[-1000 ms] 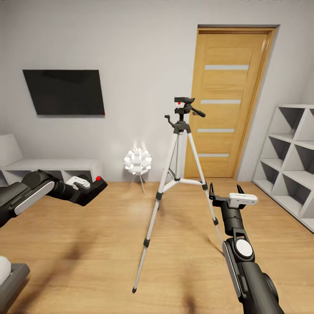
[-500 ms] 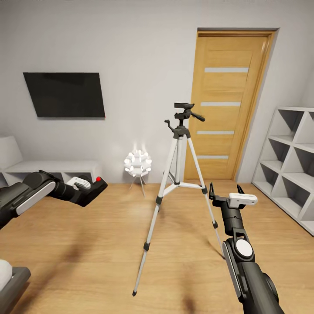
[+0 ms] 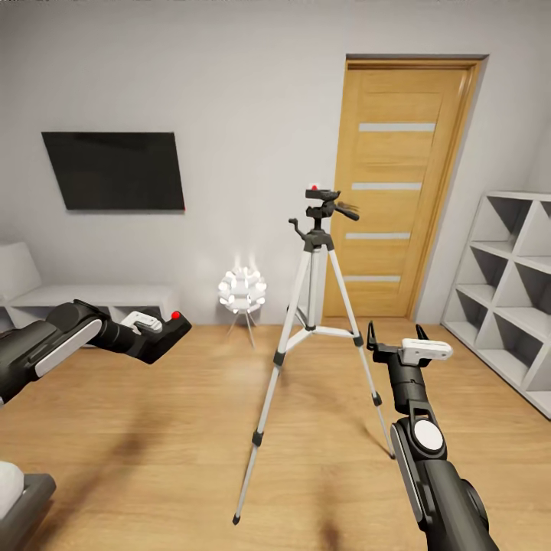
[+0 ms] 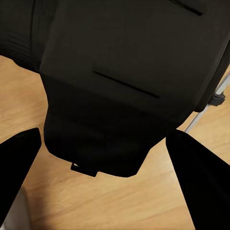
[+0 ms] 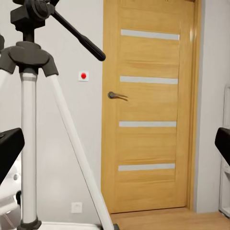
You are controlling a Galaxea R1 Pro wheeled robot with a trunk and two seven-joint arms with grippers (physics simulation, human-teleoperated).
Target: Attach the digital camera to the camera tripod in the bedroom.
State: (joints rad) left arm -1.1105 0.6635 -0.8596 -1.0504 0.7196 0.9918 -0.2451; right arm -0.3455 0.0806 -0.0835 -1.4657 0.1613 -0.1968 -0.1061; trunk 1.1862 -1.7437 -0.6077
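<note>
The camera tripod (image 3: 312, 264) stands on the wood floor in the middle of the head view, silver legs spread, black pan head (image 3: 321, 200) and handle on top. Left of it, at about knee height of its legs, my left gripper (image 3: 157, 330) is shut on the digital camera (image 3: 167, 334), a black body with a red button. The left wrist view shows the camera's dark body (image 4: 124, 72) between the fingers (image 4: 19, 158). My right gripper (image 3: 395, 334) is open just right of the tripod's near leg, holding nothing. The tripod head (image 5: 29, 57) is close in the right wrist view.
A wooden door (image 3: 398, 184) is behind the tripod, a wall TV (image 3: 115, 170) at the left, a white ball lamp (image 3: 242, 291) by the wall. A grey shelf unit (image 3: 513, 283) lines the right side. A bed corner (image 3: 19, 497) sits at the lower left.
The whole picture has slid down a little, so the head camera moved. The left gripper still holds the camera, the right stays open, and the tripod stands as before.
</note>
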